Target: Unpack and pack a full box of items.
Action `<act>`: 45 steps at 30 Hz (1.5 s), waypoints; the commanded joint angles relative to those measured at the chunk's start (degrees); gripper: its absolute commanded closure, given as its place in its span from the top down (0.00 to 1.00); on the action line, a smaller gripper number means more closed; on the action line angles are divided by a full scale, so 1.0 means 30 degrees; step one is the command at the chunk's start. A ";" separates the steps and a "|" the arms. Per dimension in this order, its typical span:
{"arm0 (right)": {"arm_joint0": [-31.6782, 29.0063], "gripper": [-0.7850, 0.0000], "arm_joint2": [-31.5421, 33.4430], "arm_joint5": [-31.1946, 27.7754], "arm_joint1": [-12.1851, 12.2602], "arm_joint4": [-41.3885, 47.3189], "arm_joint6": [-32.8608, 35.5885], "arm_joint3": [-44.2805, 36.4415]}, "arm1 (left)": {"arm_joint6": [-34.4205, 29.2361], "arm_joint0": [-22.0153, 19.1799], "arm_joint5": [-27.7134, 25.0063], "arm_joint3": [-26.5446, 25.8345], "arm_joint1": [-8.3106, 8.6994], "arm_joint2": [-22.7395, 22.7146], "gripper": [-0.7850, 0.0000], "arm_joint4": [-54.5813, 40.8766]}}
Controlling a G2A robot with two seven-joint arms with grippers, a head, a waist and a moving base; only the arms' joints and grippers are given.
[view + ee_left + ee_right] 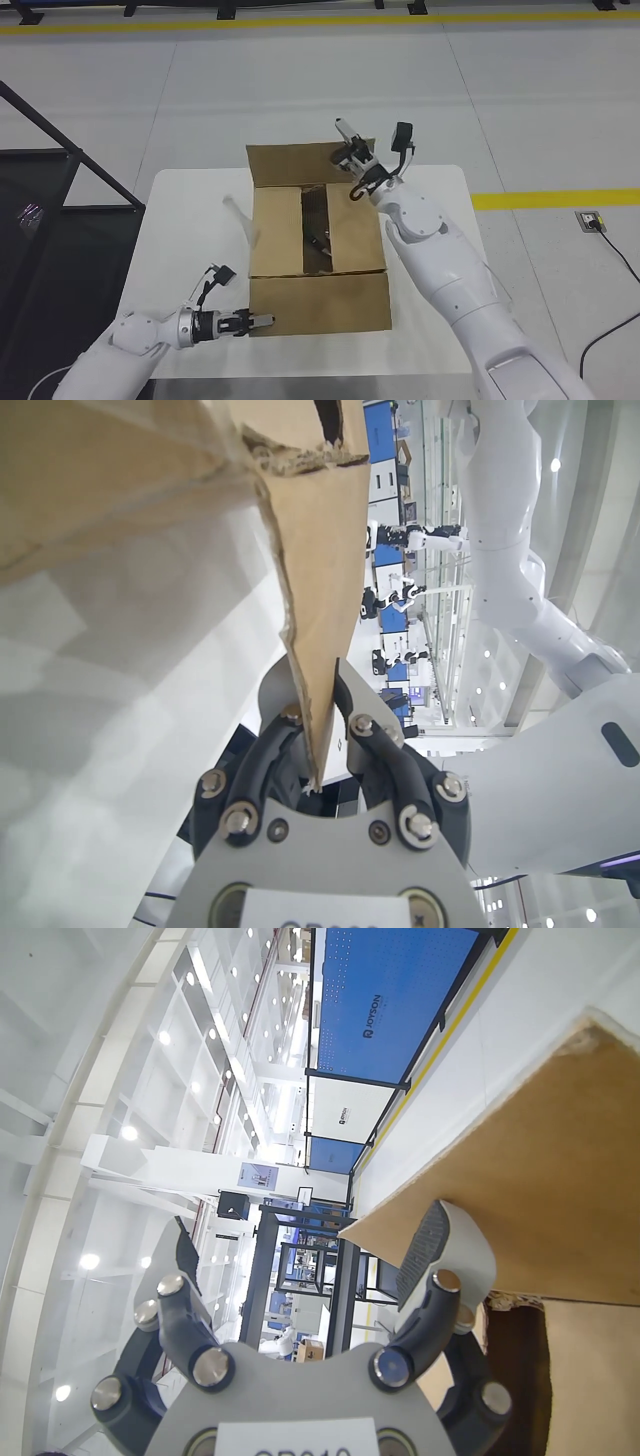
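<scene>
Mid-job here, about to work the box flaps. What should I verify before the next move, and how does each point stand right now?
1. Left tool clamped on the near flap: ok, the flap corner sits between its shut jaws.
2. Right tool gripping the far flap: not ok, it is open, with one finger against the flap.
3. Side flaps out of the opening: not ok, both partly cover it.
4. Items inside identifiable: cannot tell, only dark shapes.
</scene>
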 commanded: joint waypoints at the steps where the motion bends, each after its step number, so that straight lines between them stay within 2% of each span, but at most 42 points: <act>1: 0.0036 1.00 0.0008 0.0103 -0.0042 -0.0075 -0.0131 0.0012 | 0.0345 -0.0003 -0.0337 -0.0079 0.0271 0.0350 0.00 0.0172; 11: 0.0780 1.00 -0.0230 0.1549 -0.0425 -0.0818 -0.1311 0.1214 | 0.2091 -0.0555 -0.2081 0.0127 0.1555 0.2408 0.00 -0.0031; 17: 0.1340 1.00 -0.0493 0.2097 -0.0798 -0.1059 -0.1889 0.2492 | 0.2712 -0.1035 -0.2701 0.0461 0.2088 0.3428 0.00 -0.1198; 18: 0.1440 1.00 -0.0519 0.2150 -0.0862 -0.1063 -0.1968 0.2721 | 0.2794 -0.1120 -0.2783 0.0497 0.2163 0.3594 0.02 -0.1290; 19: 0.1552 1.00 -0.0551 0.2219 -0.0922 -0.1119 -0.2106 0.2978 | 0.2865 -0.1181 -0.2854 0.0544 0.2233 0.3765 0.43 -0.1435; 20: 0.1660 1.00 -0.0582 0.2286 -0.0986 -0.1181 -0.2315 0.3228 | 0.2936 -0.1260 -0.2924 0.0576 0.2299 0.3928 0.96 -0.1549; 21: 0.1760 1.00 -0.0609 0.2324 -0.1055 -0.1207 -0.2470 0.3449 | 0.3012 -0.1342 -0.3000 0.0612 0.2365 0.4095 1.00 -0.1564; 27: 0.2309 1.00 -0.0723 0.2622 -0.1433 -0.1343 -0.3090 0.4839 | 0.4036 -0.1743 -0.4023 0.0978 0.2750 0.4884 1.00 -0.1674; 31: 0.2598 1.00 -0.0712 0.2698 -0.1642 -0.1356 -0.3301 0.5647 | 0.5422 -0.1851 -0.5407 0.1333 0.3149 0.4857 1.00 -0.1801; 35: 0.2820 1.00 -0.0661 0.2758 -0.1809 -0.1391 -0.3537 0.6328 | 0.5423 -0.1511 -0.5407 0.0926 0.3670 0.3713 1.00 -0.3253; 39: 0.2989 1.00 -0.0726 0.2937 -0.1992 -0.1662 -0.3818 0.6754 | 0.5424 -0.0609 -0.5407 0.0561 0.4035 0.1754 1.00 -0.4432; 45: 0.3178 1.00 -0.0906 0.3542 -0.2266 -0.2290 -0.4467 0.7300 | 0.5424 0.1051 -0.5407 0.0011 0.3872 -0.0543 1.00 -0.6472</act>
